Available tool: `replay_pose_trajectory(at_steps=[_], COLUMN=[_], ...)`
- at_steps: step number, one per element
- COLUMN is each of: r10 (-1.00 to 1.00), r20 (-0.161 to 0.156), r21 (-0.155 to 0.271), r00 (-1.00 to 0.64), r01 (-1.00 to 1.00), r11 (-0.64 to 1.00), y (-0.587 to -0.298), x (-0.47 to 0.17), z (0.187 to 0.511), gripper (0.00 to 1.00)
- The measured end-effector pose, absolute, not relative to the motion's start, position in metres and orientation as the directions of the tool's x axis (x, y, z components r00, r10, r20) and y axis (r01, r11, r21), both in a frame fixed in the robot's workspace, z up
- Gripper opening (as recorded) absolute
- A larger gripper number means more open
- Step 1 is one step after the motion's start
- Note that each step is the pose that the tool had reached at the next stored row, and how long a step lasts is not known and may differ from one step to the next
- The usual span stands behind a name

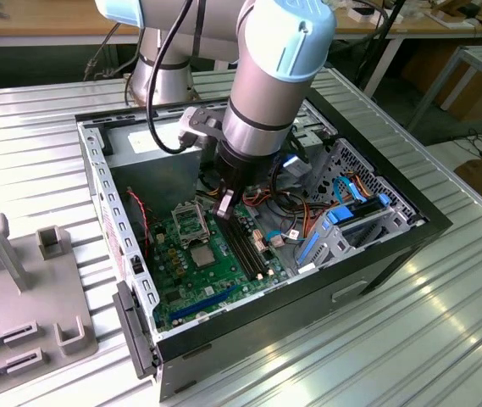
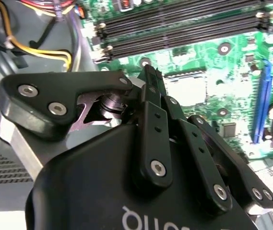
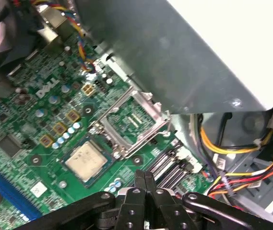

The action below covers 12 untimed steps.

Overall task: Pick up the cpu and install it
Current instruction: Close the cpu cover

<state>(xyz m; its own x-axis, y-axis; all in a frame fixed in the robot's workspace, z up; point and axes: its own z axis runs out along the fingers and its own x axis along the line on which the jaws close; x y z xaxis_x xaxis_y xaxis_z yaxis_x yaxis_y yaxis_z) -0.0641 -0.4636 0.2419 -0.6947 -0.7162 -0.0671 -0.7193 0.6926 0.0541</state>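
**op:** Since I'm driving this remotely, here's what I've got. Closest to the first wrist view are the gripper's (image 3: pixel 144 178) fingertips, pressed together with nothing between them, hovering over the green board (image 3: pixel 35 108) near the black memory slots (image 3: pixel 167 167). Just past them the cpu (image 3: pixel 84 161) lies flat in its socket, silver top up. Beyond that the socket frame (image 3: pixel 129 120) stands flipped open, hollow middle showing.

**lurker:** What's in the case besides the board?

**op:** In the exterior view the open computer case (image 1: pixel 291 301) sits on a ribbed metal table (image 1: pixel 393 356). The board lies on its floor, and the gripper (image 1: pixel 224 208) has its fingers down inside, over the slots. Toward the exterior view's right there's a blue-and-grey drive cage (image 1: pixel 351 222), with a tangle of coloured cables (image 1: pixel 296 208) between it and the arm. Yellow and red wires (image 3: pixel 242 165) run along the case wall in the first wrist view. Outside the case, at the exterior view's left, a grey fixture tray (image 1: pixel 12 288) sits on the table.
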Motion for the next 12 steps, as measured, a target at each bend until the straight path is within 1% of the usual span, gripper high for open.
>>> replay_pose_trajectory(at_steps=[12], r10=[-0.717], r20=[-0.097], r21=[0.083], r00=[-0.690], r01=[-0.723], r11=[0.685], y=[-0.448], x=[-0.062], z=[0.236], gripper=[0.11])
